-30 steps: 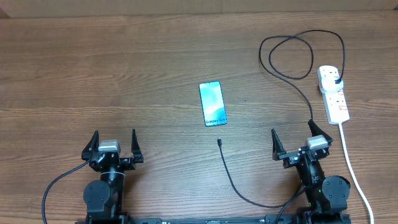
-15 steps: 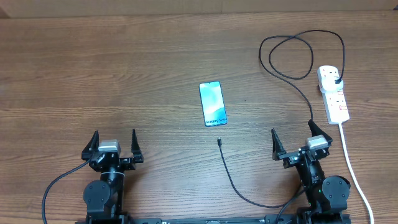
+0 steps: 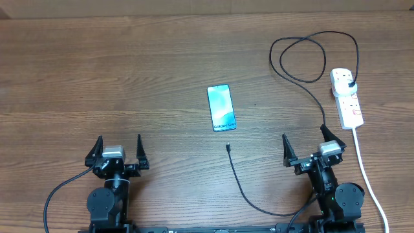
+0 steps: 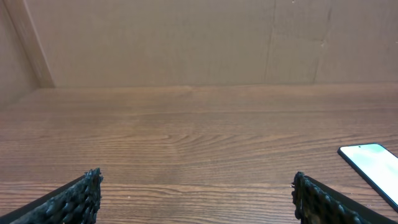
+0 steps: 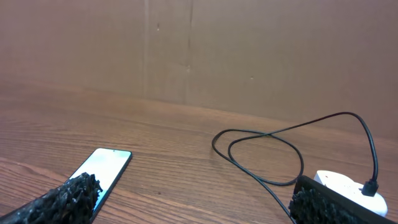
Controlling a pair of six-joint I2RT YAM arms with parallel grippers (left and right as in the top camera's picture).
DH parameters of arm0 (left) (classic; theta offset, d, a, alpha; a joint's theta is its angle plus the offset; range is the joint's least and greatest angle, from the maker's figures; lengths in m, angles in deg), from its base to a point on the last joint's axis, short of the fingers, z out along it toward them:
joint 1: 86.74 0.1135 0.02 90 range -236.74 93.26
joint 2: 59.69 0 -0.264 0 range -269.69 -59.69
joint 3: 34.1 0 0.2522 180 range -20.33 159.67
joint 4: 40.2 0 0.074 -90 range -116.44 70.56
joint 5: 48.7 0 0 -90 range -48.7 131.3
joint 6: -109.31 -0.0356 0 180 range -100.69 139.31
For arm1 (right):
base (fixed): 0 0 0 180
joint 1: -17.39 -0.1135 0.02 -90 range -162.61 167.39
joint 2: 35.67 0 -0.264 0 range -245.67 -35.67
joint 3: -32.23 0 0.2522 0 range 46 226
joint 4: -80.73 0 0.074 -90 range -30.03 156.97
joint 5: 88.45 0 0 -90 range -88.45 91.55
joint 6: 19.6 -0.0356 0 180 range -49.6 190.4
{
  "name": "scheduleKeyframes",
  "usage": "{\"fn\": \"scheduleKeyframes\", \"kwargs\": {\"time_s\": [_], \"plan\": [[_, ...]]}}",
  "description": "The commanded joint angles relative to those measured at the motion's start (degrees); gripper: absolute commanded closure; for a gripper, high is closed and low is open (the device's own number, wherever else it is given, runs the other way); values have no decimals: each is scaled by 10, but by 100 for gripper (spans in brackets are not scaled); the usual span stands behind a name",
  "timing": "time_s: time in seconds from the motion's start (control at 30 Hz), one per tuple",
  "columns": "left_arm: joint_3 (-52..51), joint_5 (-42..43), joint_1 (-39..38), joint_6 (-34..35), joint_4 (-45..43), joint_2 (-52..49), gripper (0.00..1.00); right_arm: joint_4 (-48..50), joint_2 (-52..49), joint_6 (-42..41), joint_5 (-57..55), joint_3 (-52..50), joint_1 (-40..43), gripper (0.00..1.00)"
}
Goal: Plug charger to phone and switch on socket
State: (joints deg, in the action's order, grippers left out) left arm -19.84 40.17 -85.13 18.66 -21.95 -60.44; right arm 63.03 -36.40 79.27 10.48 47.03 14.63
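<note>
Two end effectors, left (image 3: 119,142) and right (image 3: 303,133), fingers spread apart, gripping nothing, at near edge of bench (image 3: 129,65). Phone (image 3: 220,108): slim, black-edged, light blue screen, flat at bench centre. Charger (image 3: 237,175): thin black cable, connector (image 3: 228,147) just below phone, not touching; plug (image 3: 351,83) in socket (image 3: 347,97) near right edge. Open wood left of phone and toward far edge.

The phone (image 3: 221,107) lies screen-up at centre. The black charger (image 3: 231,155) starts just below it, apart, and loops to the white socket (image 3: 348,100), upper right.
</note>
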Motion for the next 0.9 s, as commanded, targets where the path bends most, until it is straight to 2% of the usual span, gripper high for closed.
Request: {"fn": "scheduleKeyframes", "kwargs": {"time_s": [0.0, 0.27, 0.63, 0.7, 0.77, 0.87], "plan": [[-2, -3, -1, -11, -2, 5, 0, 2, 6, 0, -5, -6, -3, 0], [-2, -3, -1, -11, -3, 5, 0, 5, 6, 0, 36, -6, -4, 0], [-2, 2, -1, -5, -20, 5, 0, 24, 6, 0, 36, -6, -4, 0], [-2, 62, -1, -4, -71, 5, 0, 33, 6, 0, 36, -6, -4, 0], [-2, 147, -1, -4, -191, 5, 1, 61, 6, 0, 37, -6, -4, 0], [-2, 162, -1, 25, -311, 5, 0, 100, 6, 0, 43, -5, -4, 0]]}}
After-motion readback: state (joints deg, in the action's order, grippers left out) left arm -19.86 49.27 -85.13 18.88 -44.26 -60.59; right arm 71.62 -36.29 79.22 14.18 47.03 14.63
